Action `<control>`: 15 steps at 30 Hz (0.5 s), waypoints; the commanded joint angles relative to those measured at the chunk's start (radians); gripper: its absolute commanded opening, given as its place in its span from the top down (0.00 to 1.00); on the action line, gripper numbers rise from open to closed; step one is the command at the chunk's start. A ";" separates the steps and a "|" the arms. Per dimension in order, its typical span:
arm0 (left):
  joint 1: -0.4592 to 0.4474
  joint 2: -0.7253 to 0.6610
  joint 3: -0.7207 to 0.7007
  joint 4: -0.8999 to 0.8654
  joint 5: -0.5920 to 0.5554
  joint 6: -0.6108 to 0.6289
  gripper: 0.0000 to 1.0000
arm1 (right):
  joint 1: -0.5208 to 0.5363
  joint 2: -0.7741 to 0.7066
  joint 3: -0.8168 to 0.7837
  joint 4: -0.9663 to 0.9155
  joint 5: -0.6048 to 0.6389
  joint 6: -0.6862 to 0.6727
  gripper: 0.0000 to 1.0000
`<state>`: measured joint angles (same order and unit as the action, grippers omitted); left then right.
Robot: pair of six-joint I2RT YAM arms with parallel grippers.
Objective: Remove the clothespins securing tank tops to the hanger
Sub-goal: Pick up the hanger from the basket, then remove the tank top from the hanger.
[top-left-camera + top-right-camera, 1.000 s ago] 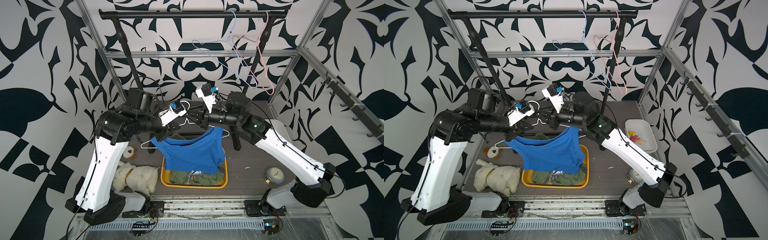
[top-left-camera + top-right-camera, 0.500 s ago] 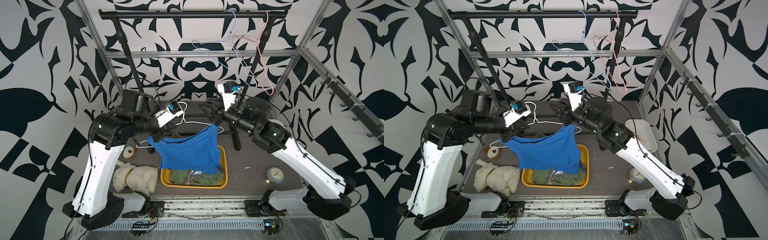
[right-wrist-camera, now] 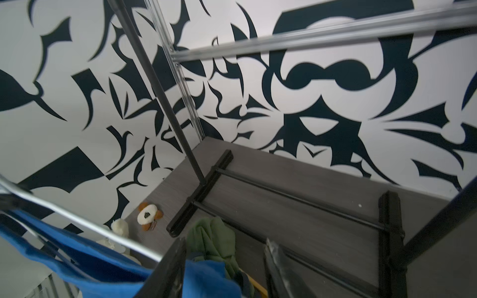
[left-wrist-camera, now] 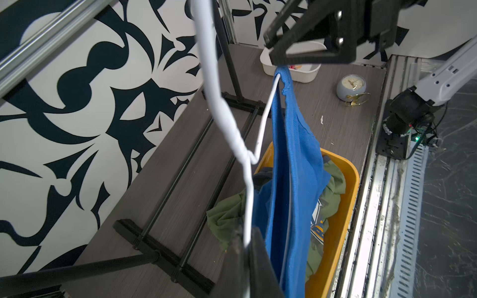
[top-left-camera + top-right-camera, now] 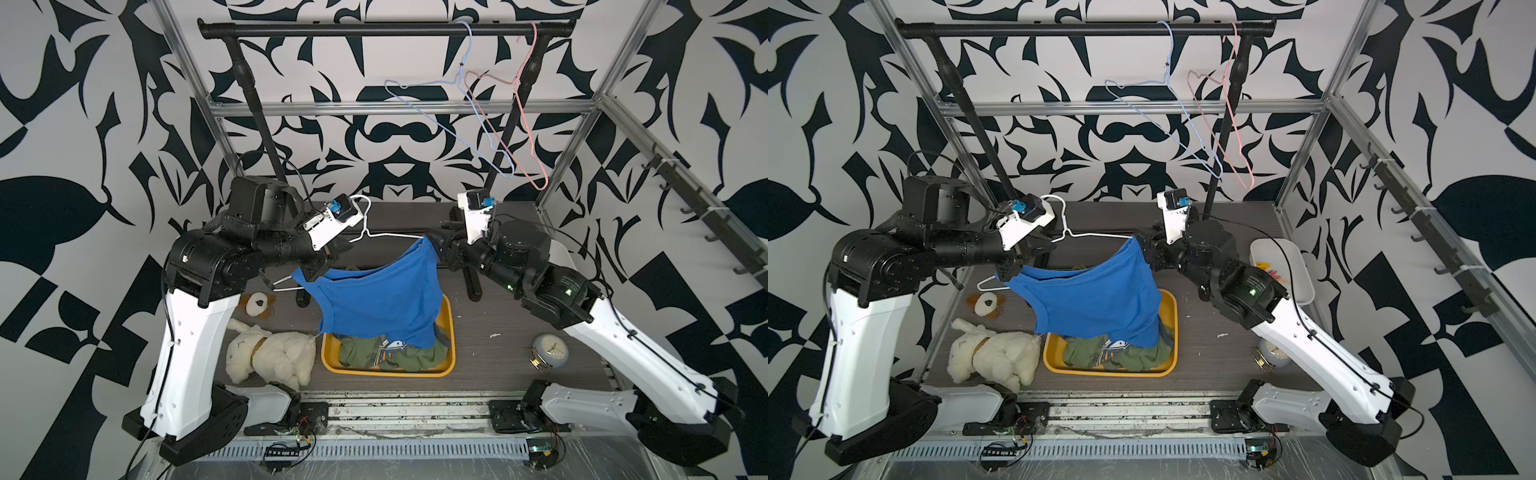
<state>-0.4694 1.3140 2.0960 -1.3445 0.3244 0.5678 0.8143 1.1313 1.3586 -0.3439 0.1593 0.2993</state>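
Left gripper (image 4: pixel 246 233) clamps the hanger (image 5: pixel 390 236) wire; the hanger's long axis runs across between the arms. Right gripper (image 3: pixel 224 242), nearer, stands at the blue tank top (image 5: pixel 382 299) strap end. Only the right wrist view shows its jaws apart. No clothespin seen there; clothespins (image 5: pixel 1266 269) lie in tray (image 5: pixel 1296 257).

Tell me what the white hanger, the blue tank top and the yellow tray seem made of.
The white hanger looks like thin wire, probably metal under a matte white coating, twisted at the neck. The blue tank top is a soft matte knit, finely ribbed, draping in folds. The yellow tray is likely moulded plastic: smooth, with rounded corners.
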 commanded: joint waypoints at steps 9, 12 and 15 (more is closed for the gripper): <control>0.003 0.010 -0.006 0.095 -0.020 -0.058 1.00 | 0.005 -0.100 -0.069 0.091 0.064 0.055 0.49; 0.003 0.013 -0.022 0.104 -0.019 -0.063 1.00 | 0.005 -0.091 -0.068 0.083 0.050 0.067 0.48; 0.004 0.019 -0.030 0.109 -0.003 -0.070 1.00 | 0.004 -0.070 -0.076 0.097 0.043 0.081 0.47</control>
<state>-0.4694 1.3312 2.0750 -1.2800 0.3000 0.5171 0.8143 1.0492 1.2854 -0.3054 0.2031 0.3569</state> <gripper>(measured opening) 0.055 0.528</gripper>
